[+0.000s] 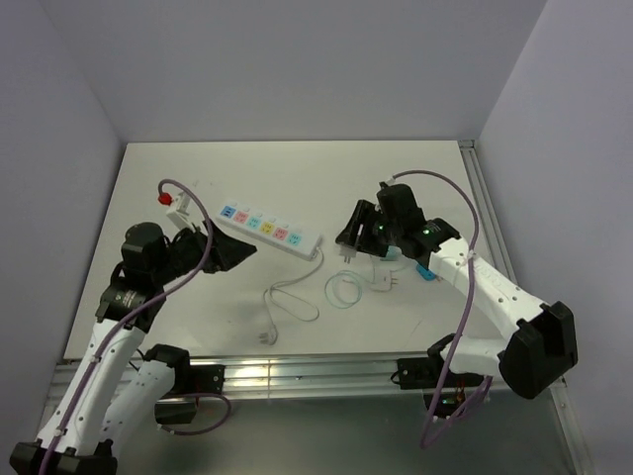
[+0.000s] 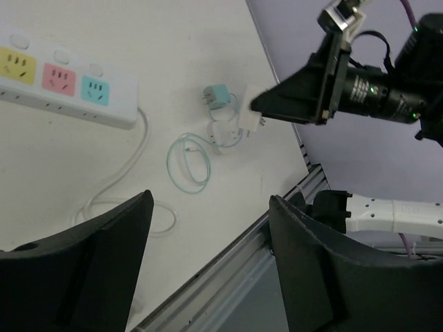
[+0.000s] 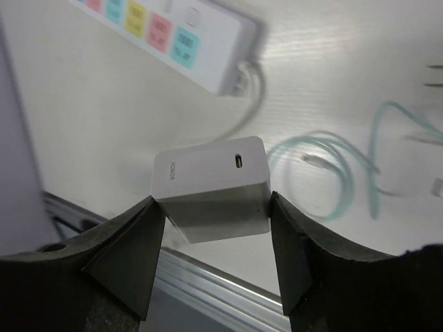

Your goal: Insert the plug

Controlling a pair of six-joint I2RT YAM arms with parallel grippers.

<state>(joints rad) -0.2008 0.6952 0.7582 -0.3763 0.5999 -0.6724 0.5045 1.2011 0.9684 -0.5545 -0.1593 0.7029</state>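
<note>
1. Right wrist view: the right gripper [image 3: 213, 207] is pinching a white charger [image 3: 211, 187] by its two flat sides. One black finger presses on each side, and the face with the small port is turned to the camera.
2. From the left wrist view, that same charger [image 2: 250, 119] is held up off the table [image 1: 415, 168], with its metal prongs pointing away from the gripper.
3. The power strip [image 1: 269, 228] lies flat in the middle of the table, coloured sockets facing up. Its white cord [image 1: 287, 297] curls off toward the near edge.
4. The held charger hangs near the strip's cord end but apart from it, with no prong in any socket.
5. The left gripper [image 1: 232, 247] hovers over the other end of the strip, fingers spread wide with nothing between them.
6. A teal plug [image 2: 217, 97], a small white adapter [image 2: 221, 131] and a coiled teal cable [image 2: 190, 162] lie close together on the table, under the right arm.
</note>
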